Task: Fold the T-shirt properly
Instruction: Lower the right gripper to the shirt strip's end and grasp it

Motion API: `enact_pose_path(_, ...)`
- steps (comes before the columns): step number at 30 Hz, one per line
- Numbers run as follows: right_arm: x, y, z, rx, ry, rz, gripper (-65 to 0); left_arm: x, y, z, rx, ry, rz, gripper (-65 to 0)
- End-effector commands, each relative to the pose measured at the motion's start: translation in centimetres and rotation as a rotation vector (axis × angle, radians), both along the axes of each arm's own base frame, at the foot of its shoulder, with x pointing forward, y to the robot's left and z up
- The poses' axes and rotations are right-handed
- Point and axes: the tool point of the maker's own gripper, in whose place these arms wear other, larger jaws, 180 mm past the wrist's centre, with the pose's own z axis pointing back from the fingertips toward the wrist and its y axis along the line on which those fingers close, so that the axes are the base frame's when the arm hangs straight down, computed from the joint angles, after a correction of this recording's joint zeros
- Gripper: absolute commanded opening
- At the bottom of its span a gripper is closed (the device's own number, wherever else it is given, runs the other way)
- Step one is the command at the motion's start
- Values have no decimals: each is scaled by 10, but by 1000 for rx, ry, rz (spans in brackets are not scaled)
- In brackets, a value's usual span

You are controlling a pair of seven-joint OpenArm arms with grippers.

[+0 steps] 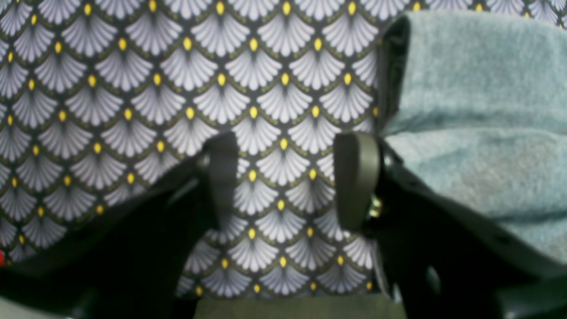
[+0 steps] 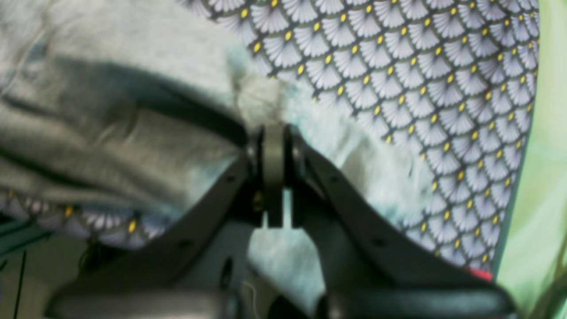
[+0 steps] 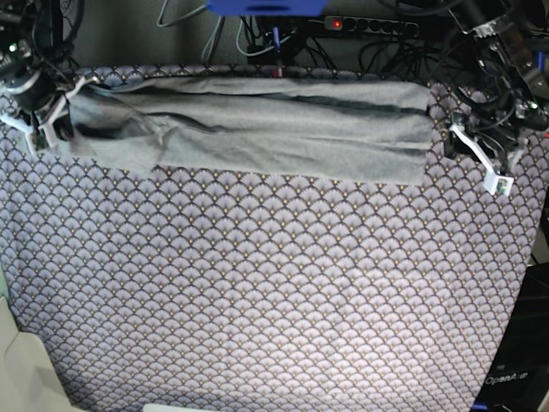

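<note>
- Where the right hand (image 2: 273,133) sits at the far left corner of the bench, its fingers are pressed together on a bunched bit of the T-shirt (image 3: 257,124), the cloth puckering up just beyond the tips.
- From that pinch, grey fabric spills to both sides in the right wrist view, with a dark fold running across it on one side.
- At the other end, the left hand (image 1: 294,177) has its fingers (image 1: 356,177) standing apart, with nothing between them but the patterned cloth (image 3: 274,292).
- Its one finger lies just beside the shirt's edge; whether it touches, I cannot tell.
- Seen from the base camera, that hand (image 3: 480,159) is just off the shirt's right end, near the bench's edge, while the right hand (image 3: 47,120) is at the shirt's left end.
- Between the two hands the shirt lies as a long, narrow band along the far side of the bench, folded lengthwise with several creases running its length and a rumpled patch near the left end.
- Nearer than the shirt, the scallop-patterned cloth covers the rest of the bench.
- Behind the bench runs a tangle of cables (image 3: 377,39).
</note>
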Motion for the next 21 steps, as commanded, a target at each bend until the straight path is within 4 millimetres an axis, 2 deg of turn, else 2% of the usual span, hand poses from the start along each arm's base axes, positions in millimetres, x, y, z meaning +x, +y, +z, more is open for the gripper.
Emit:
enact_pose_path(1,3,0,11,1,-44,13,-650,8,4,11,11,-43,-3,-308)
enact_pose_path(6,-13,0,6,12,-30,16,-650,8,4,10,11,-39,-4,-308)
enact_pose_path(14,-13,-39,16,-24,-77,-85,-650,7,4,10,12,-34,-3,-308)
enact_pose_path(18,-16,-55,3,-12,-51,-131,-650,7,4,10,12,-34,-3,-308)
enact_pose_path(21,-19,-58,-5,-3,-30,-143,-650,7,4,10,12,-34,-3,-308)
